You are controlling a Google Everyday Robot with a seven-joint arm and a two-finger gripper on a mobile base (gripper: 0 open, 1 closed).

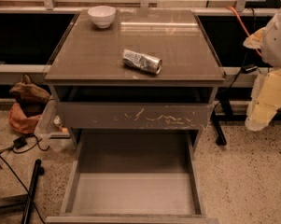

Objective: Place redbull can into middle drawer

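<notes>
Silvery redbull can (142,61) on cabinet (93,55); pincer (260,115) indistinct at right.

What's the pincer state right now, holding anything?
Pincer: open or closed cannot be told; it hangs at the right edge, apart from the slim silvery metal can lying on the grey-brown cabinet top.
</notes>
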